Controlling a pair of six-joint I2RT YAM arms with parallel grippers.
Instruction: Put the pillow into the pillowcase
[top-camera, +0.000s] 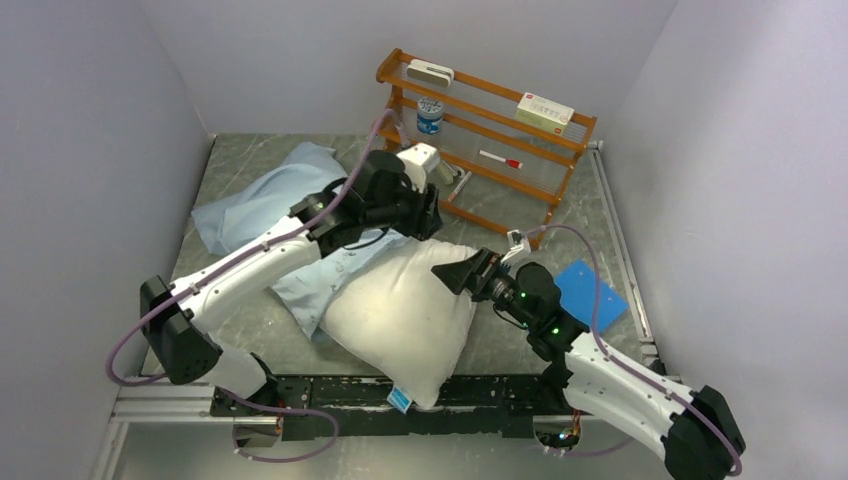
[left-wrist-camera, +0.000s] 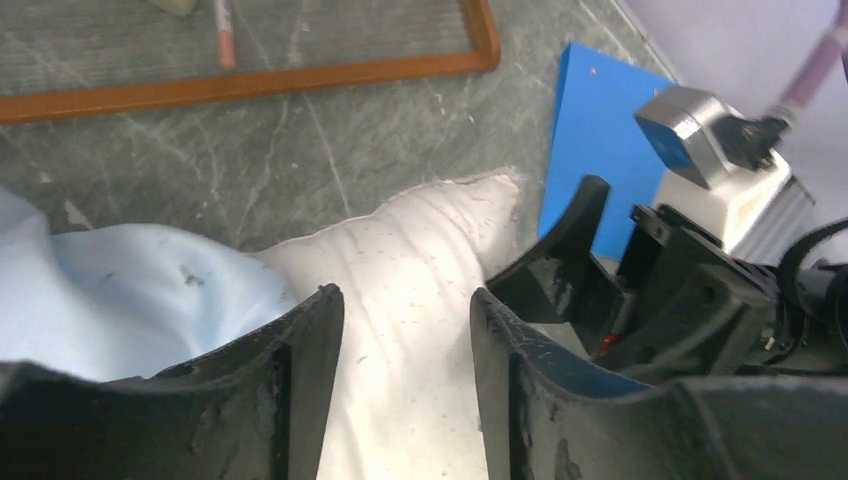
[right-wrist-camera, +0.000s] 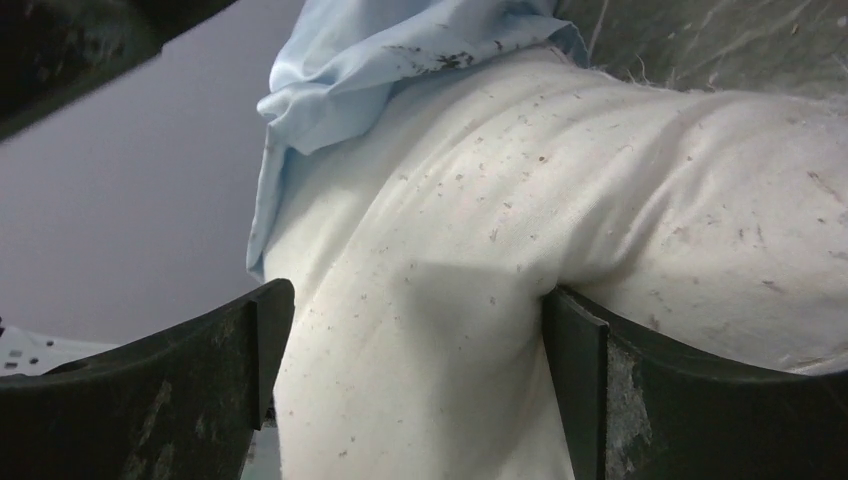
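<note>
You have the pillow (top-camera: 400, 320) lying at a slant on the bench (top-camera: 250, 160), front and centre. Its tag (top-camera: 399, 400) end hangs over the rail by the arm bases, and its far end points toward the wooden rack (top-camera: 490, 150). Most of the pillow is bare. The pillowcase (top-camera: 255, 205) is spread in wrinkles behind and to the left of it, under your left arm. Only along the pillow's far left edge does the pale blue cloth lie over the white fabric, as both wrist views show. Your left gripper (left-wrist-camera: 405, 300) hangs over that far end with its fingers (left-wrist-camera: 310, 380) parted partway. Through the gap you see the pillow's ribbed surface below and the blue cloth off to one side, and nothing is pinched between the fingers. Your right gripper (right-wrist-camera: 415, 295) is at the pillow's far right edge, just beside the left one, and it is spread wide. The pillow's bulk swells up between its fingers (right-wrist-camera: 600, 380) and fills the gap from one to the other. The finger on the right of that wrist view pushes a crease into the fabric. The bright blue sheet (top-camera: 590, 290) lies flat on the bench to the right of the right arm, apart from the pillow. The rack stands at the back, with a small box, a jar and a marker on it.
</note>
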